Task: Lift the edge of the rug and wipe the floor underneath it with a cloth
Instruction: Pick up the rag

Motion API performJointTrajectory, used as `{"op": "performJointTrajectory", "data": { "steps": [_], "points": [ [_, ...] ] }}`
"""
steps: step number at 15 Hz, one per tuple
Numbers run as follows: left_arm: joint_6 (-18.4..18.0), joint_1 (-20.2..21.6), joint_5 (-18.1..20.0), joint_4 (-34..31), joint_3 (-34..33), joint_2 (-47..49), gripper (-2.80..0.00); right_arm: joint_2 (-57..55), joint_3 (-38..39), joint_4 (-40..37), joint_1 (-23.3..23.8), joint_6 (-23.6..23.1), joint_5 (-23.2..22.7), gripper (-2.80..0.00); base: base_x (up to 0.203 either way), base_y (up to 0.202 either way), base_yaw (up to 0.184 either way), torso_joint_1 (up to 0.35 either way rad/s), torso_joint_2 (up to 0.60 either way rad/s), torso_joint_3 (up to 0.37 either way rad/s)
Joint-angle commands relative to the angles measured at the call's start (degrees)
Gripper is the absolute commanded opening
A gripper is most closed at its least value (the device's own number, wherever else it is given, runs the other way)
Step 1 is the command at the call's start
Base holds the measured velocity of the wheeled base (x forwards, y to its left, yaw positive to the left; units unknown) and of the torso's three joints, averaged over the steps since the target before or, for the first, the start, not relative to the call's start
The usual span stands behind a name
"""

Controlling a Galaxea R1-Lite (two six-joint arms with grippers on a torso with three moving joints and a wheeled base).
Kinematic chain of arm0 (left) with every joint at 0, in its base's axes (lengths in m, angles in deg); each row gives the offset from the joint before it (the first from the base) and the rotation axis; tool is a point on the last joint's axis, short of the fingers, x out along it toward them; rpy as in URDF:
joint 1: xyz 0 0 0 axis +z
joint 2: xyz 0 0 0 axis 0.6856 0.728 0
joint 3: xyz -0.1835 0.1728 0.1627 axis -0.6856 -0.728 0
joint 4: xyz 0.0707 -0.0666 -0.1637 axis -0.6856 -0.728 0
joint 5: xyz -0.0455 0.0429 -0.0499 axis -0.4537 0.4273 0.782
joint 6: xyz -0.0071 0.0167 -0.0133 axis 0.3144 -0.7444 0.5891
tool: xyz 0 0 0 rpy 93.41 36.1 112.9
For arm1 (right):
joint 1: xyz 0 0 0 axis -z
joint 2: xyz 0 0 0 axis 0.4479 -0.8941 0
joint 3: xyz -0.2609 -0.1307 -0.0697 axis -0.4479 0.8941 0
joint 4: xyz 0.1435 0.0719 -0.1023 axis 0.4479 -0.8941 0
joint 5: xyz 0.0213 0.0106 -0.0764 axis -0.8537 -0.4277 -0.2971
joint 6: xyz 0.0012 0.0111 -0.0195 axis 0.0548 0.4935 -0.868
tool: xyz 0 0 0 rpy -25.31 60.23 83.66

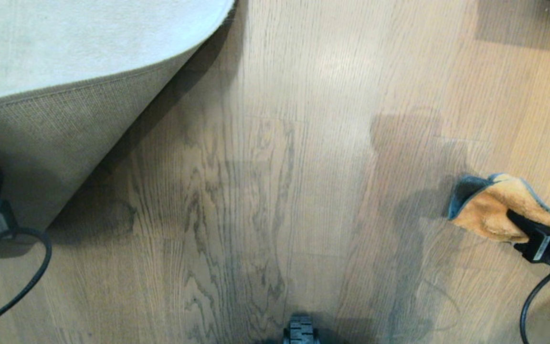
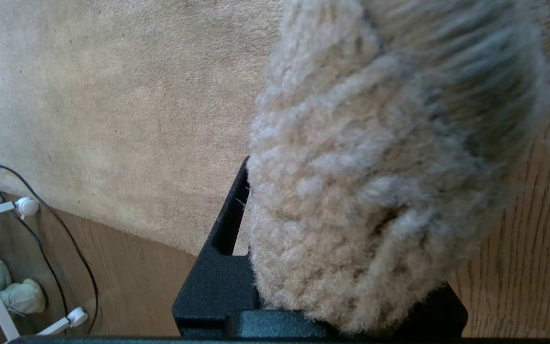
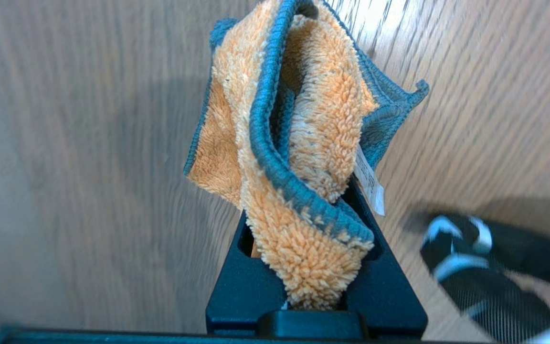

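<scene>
One rug edge (image 1: pixel 84 95) is pinched up by the left gripper (image 2: pixel 275 267); the right gripper (image 3: pixel 315 286) pinches one cloth (image 1: pixel 494 205) above the floor (image 1: pixel 275 191).

One rug (image 1: pixel 65 57), one cloth (image 1: pixel 494 205), two grippers

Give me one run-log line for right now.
left tool: shut on rug edge, folded back | right tool: shut on cloth, above floor | wiping: pending

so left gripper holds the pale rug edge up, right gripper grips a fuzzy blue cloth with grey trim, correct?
Only the colour is wrong: the fuzzy cloth in the right gripper is orange with blue trim, per the right wrist view. Left gripper does hold the rug edge up.
</scene>
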Motion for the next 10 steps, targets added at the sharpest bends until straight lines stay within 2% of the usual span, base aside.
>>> {"op": "performJointTrajectory", "data": {
  "steps": [1,5,10],
  "points": [
    [-0.1,0.0,-0.1,0.4,-0.1,-0.1,-2.80,5.4,3.7,0.1,0.0,-0.1,-1.4,-2.80,0.000,0.000,0.000,0.000,0.00,0.000],
    [-0.1,0.0,-0.1,0.5,-0.4,-0.1,-2.80,11.9,7.0,-2.5,0.0,-0.2,-4.8,-2.80,0.000,0.000,0.000,0.000,0.00,0.000],
    [-0.1,0.0,-0.1,0.5,-0.6,-0.1,-2.80,24.7,7.0,-17.6,0.0,-0.4,-4.9,-2.80,0.000,0.000,0.000,0.000,0.00,0.000]
  ]
}}
